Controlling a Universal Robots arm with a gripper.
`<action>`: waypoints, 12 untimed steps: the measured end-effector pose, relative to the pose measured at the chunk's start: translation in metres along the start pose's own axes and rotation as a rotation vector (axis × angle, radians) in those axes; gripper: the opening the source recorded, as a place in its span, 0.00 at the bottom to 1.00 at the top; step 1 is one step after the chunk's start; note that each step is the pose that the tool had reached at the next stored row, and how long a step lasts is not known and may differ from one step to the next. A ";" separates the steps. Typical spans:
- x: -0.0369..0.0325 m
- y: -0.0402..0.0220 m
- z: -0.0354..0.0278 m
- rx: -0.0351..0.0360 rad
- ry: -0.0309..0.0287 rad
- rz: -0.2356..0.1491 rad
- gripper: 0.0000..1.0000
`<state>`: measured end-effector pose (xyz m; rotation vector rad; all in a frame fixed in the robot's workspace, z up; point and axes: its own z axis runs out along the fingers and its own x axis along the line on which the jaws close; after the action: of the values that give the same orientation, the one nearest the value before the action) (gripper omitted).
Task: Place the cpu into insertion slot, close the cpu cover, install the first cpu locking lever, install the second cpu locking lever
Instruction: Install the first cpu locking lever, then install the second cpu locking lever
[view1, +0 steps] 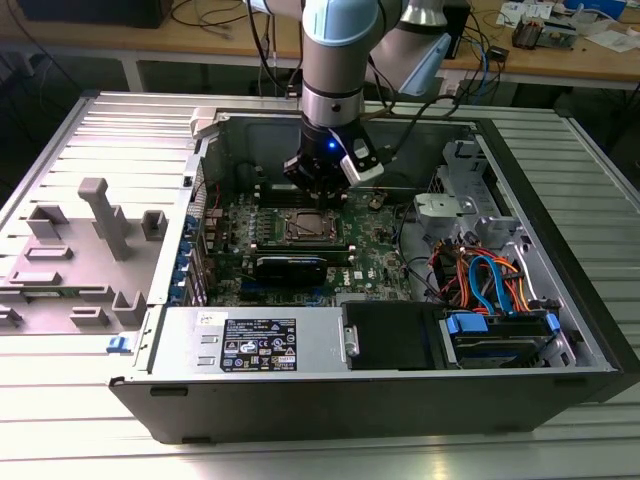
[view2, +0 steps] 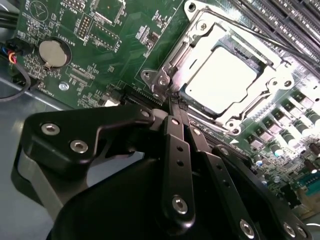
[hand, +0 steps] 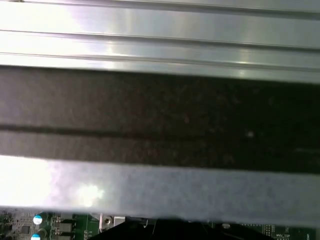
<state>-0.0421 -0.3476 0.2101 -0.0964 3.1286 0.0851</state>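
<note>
The pincer (view1: 318, 192) hangs inside an open computer case (view1: 560, 300) lying on its side on a ribbed metal table (view1: 60, 420), just above the green board (view1: 375, 262). In the second wrist view the two black fingers (view2: 176, 150) run side by side, pressed together with no gap between them and nothing held, so the pincer (view2: 176, 103) is closed and empty. Its tips sit right at a corner of the socket (view2: 200, 30), near a silvery lever (view2: 162, 80) by the corner screw; whether they touch it I cannot tell.

The chip (view2: 225, 82) lies flat in the socket just beyond the fingertips, its pale metal top showing through the square window of the cover frame (view2: 265, 90), which lies down over it. A round coin battery (view2: 52, 53) sits off to one side of the pincer on the board. In the exterior view the socket (view1: 308, 228) is directly below the pincer, with a long black card (view1: 290, 267) further out and a grey fixture (view1: 90, 245) well apart on the table.
</note>
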 end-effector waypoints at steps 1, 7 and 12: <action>0.0000 -0.0003 0.0000 0.0019 0.0000 0.000 0.11; 0.0001 -0.0015 -0.0001 0.0049 0.0003 0.000 0.11; 0.0003 -0.0049 -0.0002 0.0060 0.0003 0.000 0.11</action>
<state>-0.0421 -0.3526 0.2100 -0.0965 3.1289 0.0757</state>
